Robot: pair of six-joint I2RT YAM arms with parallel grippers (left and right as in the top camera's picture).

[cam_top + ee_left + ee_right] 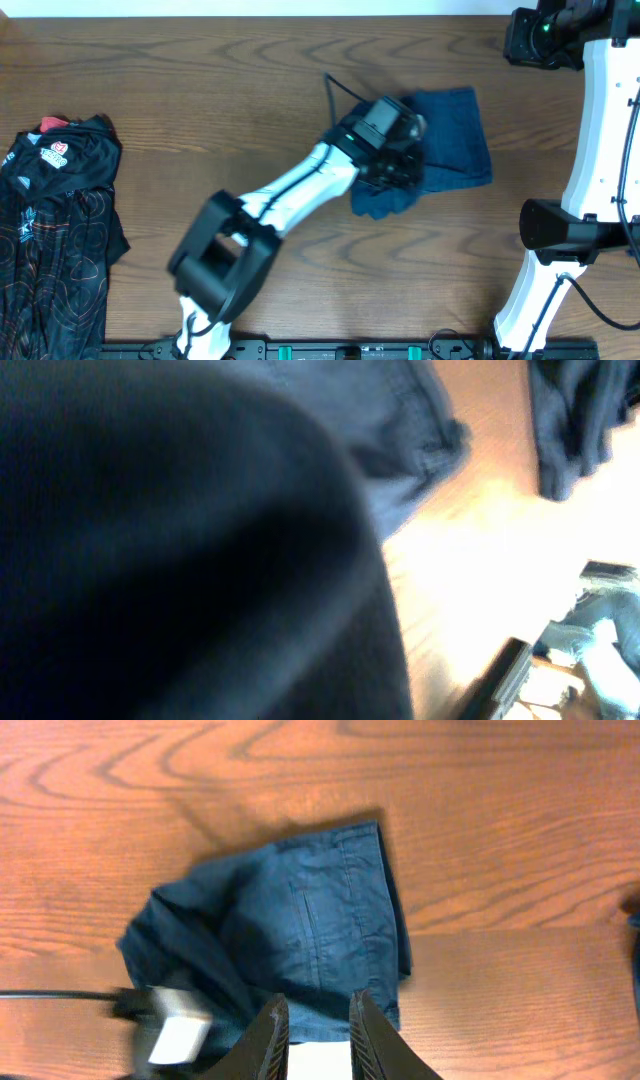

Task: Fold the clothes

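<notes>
A dark blue denim-like garment (455,135) lies folded at the table's back right. Its near-left edge is bunched up under my left gripper (393,172), which reaches in from the front and is shut on that cloth. In the left wrist view, blue cloth (180,540) fills the left and middle and hides the fingers. My right gripper (318,1005) hangs high above the same garment (300,920), slightly open and holding nothing. A black jersey (55,230) with thin red lines and a white-red logo lies crumpled at the far left.
The right arm's white column (600,150) and black base (560,228) stand at the right edge. A black cable (335,95) runs behind the left wrist. Bare wood (200,110) separates the jersey from the blue garment.
</notes>
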